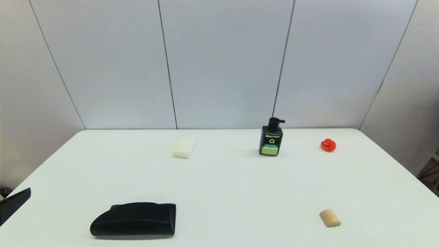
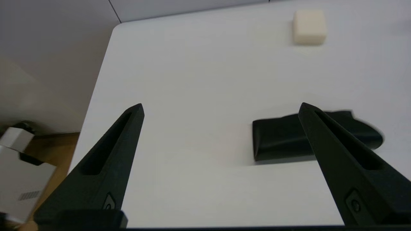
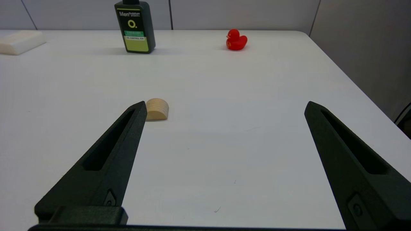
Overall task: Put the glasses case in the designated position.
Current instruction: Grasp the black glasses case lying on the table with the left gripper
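None of the task looks done yet. From the head view, the glasses case (image 1: 133, 219) lies flat on the white bench (image 1: 226, 185) at the near left, nothing holding it, its long axis running across the robot's front: rounded, tapered end toward the robot's left, squared end toward the centre. Only a sliver of the left tool (image 1: 13, 205) shows at the left edge; the right arm is out of sight. Farther back stand a cream soap bar (image 1: 184, 147), a black pump bottle with a green label (image 1: 271, 138) and a red rubber duck (image 1: 328, 145), with a small wooden half-cylinder block (image 1: 330, 218) at the near right.

From the left wrist view, the left tool (image 2: 221, 107) hovers with fingers spread wide apart, empty, the case (image 2: 282, 139) ahead and off to one side (not between the fingers).

From the right wrist view, the right tool (image 3: 224, 107) is likewise spread and empty, parked near the block (image 3: 157, 109).

Reaching, gripping, carrying and setting down on the designated spot (unmarked, so I cannot place it) all remain.
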You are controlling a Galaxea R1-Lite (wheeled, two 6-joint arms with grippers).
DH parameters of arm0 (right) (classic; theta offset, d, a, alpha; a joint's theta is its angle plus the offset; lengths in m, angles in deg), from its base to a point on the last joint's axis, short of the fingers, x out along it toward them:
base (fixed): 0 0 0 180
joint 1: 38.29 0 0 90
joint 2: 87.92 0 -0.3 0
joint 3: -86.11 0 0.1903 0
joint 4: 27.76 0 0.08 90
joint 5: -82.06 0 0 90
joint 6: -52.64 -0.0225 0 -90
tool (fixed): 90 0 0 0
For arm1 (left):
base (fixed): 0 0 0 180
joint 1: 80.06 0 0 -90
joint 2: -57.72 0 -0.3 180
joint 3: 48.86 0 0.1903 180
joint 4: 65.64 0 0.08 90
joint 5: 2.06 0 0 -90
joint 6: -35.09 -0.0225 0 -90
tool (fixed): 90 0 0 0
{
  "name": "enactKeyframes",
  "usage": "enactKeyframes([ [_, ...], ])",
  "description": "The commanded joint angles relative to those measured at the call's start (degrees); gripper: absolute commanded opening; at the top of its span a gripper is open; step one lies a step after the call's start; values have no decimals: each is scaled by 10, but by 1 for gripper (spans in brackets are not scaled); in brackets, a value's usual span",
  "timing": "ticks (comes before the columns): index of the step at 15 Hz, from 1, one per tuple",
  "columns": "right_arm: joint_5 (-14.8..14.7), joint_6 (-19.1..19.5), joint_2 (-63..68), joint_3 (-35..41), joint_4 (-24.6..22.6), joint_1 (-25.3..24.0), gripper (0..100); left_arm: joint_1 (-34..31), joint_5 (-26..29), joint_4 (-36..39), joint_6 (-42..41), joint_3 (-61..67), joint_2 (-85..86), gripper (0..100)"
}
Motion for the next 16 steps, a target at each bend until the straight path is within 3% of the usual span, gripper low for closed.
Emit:
enactKeyframes([
  [1, 0, 0, 1, 0, 0, 0, 100, 0, 13, -37, -116, -2, -64, 100],
  [6, 0, 1, 1, 0, 0, 0, 100, -1, 43, -113, -267, -34, -103, 100],
  [16, 0, 0, 1, 0, 0, 0, 100, -11, 179, -281, -572, -111, -175, 100],
])
